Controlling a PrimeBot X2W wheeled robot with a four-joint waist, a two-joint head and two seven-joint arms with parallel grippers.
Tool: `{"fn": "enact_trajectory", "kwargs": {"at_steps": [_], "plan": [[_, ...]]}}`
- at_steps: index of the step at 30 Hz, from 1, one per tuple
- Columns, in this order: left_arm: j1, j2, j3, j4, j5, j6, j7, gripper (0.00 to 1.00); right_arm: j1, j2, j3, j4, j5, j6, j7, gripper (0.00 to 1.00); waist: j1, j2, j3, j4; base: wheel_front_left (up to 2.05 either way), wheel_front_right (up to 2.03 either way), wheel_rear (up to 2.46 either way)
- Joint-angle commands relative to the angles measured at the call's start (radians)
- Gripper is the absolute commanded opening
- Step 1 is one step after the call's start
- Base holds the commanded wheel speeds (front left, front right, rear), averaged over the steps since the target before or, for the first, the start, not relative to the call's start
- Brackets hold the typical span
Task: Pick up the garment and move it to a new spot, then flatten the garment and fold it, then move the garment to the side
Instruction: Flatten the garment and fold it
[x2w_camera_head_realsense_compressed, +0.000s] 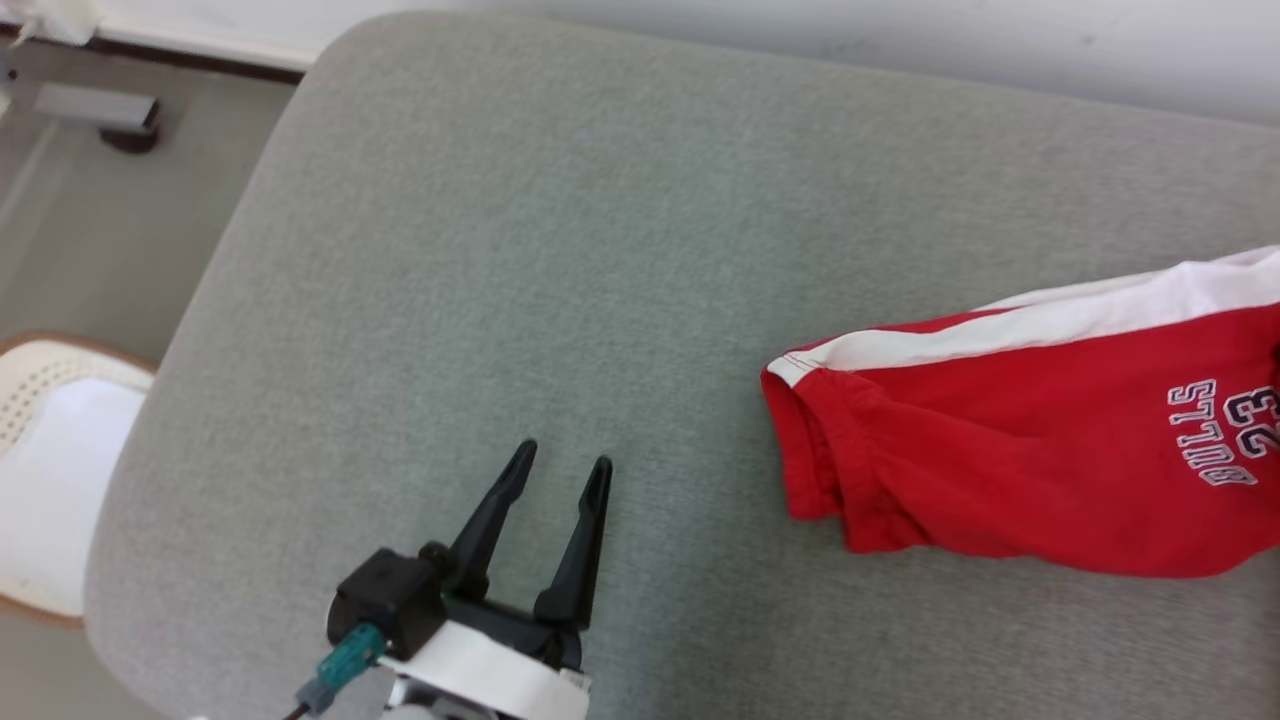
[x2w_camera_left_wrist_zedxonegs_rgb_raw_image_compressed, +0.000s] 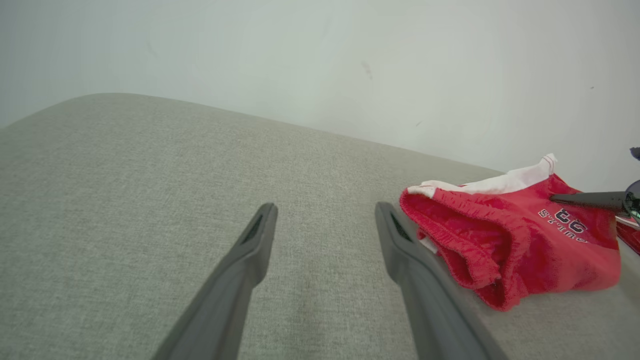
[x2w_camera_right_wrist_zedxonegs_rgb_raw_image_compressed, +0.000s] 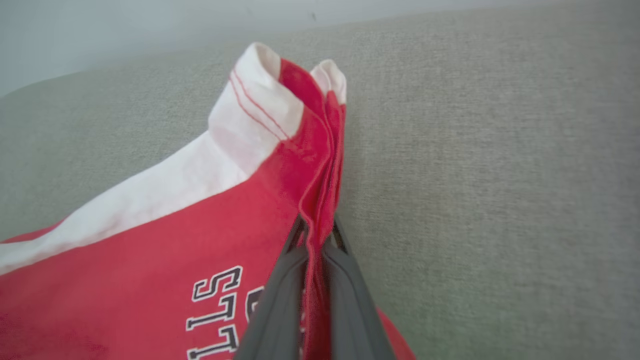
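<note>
Red shorts (x2w_camera_head_realsense_compressed: 1000, 450) with a white side stripe and "BULLS 23" lettering lie on the right part of a grey upholstered cushion (x2w_camera_head_realsense_compressed: 600, 250), running out past the right edge of the head view. The hemmed leg opening faces the middle of the cushion, and its layers are folded over one another.

In the right wrist view the right tool (x2w_camera_right_wrist_zedxonegs_rgb_raw_image_compressed: 317, 225) is clenched on the shorts (x2w_camera_right_wrist_zedxonegs_rgb_raw_image_compressed: 150, 250). Its two dark fingers (x2w_camera_right_wrist_zedxonegs_rgb_raw_image_compressed: 280, 295) are pressed together with a raised fold of red fabric pinched between them. Above the grip the fabric stands up in a ridge that ends at a white-banded corner with red stitching. The rest of the shorts spreads to the left in that view, resting on the cushion.

The left tool (x2w_camera_head_realsense_compressed: 563, 455) sits at the lower middle of the head view, released, with its fingers spread apart over bare cushion and well apart from the shorts. The left wrist view shows the left tool (x2w_camera_left_wrist_zedxonegs_rgb_raw_image_compressed: 326, 206) with the same wide gap. There the shorts (x2w_camera_left_wrist_zedxonegs_rgb_raw_image_compressed: 500, 240) lie bunched just beyond its right-hand finger, and one dark finger (x2w_camera_left_wrist_zedxonegs_rgb_raw_image_compressed: 585, 199) of the right tool reaches in across the lettering from the right edge.

A pale wall (x2w_camera_left_wrist_zedxonegs_rgb_raw_image_compressed: 320, 60) rises behind the cushion. A cane-woven seat (x2w_camera_head_realsense_compressed: 45, 400) stands on the floor at the left.
</note>
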Motion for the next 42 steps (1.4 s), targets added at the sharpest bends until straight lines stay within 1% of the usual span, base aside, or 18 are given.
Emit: {"fn": "enact_trajectory", "kwargs": {"at_steps": [1,6,9,14,17,20,24,25,32,37,42], "plan": [[0.034,-0.001,0.014,0.009,0.011,-0.007,0.0,1.0,0.031,0.009,-0.01,0.01,0.012,0.003,-0.014,0.0,0.0,0.0,-0.048,-0.047,0.0,0.0,0.0],[0.099,0.0,0.053,0.007,0.038,-0.019,0.0,1.0,0.075,0.01,-0.035,0.014,0.028,0.003,-0.045,0.0,0.0,0.0,-0.093,-0.115,0.0,0.0,0.0],[0.125,-0.004,0.064,0.008,0.048,-0.025,0.0,1.0,0.096,-0.005,-0.065,0.016,0.027,0.003,-0.062,0.0,0.0,0.0,-0.106,-0.137,0.0,0.0,0.0],[0.14,-0.01,0.072,0.009,0.058,-0.033,0.0,1.0,0.114,-0.023,-0.108,0.003,0.022,0.003,-0.063,0.0,0.0,0.0,-0.116,-0.149,0.0,0.0,0.0],[0.141,-0.015,0.071,0.011,0.06,-0.038,0.0,1.0,0.105,-0.016,-0.125,-0.011,0.012,0.003,-0.056,0.0,0.0,0.0,-0.118,-0.147,0.0,0.0,0.0],[0.144,-0.017,0.067,0.017,0.056,-0.04,0.0,1.0,0.096,0.001,-0.111,-0.033,0.012,0.003,-0.043,0.0,0.0,0.0,-0.119,-0.138,0.0,0.0,0.0],[0.149,-0.021,0.07,0.027,0.053,-0.042,0.0,1.0,0.081,0.034,-0.047,-0.078,0.019,0.003,-0.021,0.0,0.0,0.0,-0.124,-0.125,0.0,0.0,0.0],[0.149,-0.021,0.07,0.027,0.053,-0.042,0.0,1.0,0.081,0.034,-0.047,-0.078,0.019,0.003,-0.021,0.0,0.0,0.0,-0.124,-0.125,0.0,0.0,0.0],[0.155,-0.024,0.084,0.043,0.067,-0.039,0.0,1.0,0.069,0.124,0.099,-0.175,0.058,0.003,-0.002,0.0,0.0,0.0,-0.129,-0.104,0.0,0.0,0.0],[0.154,-0.025,0.082,0.048,0.059,-0.04,0.0,1.0,0.059,0.187,0.169,-0.199,0.028,0.003,-0.009,0.0,0.0,0.0,-0.127,-0.094,0.0,0.0,0.0],[0.15,-0.026,0.082,0.054,0.054,-0.039,0.0,1.0,0.054,0.239,0.209,-0.195,-0.014,0.003,-0.018,0.0,0.0,0.0,-0.126,-0.089,0.0,0.0,0.0]]}}
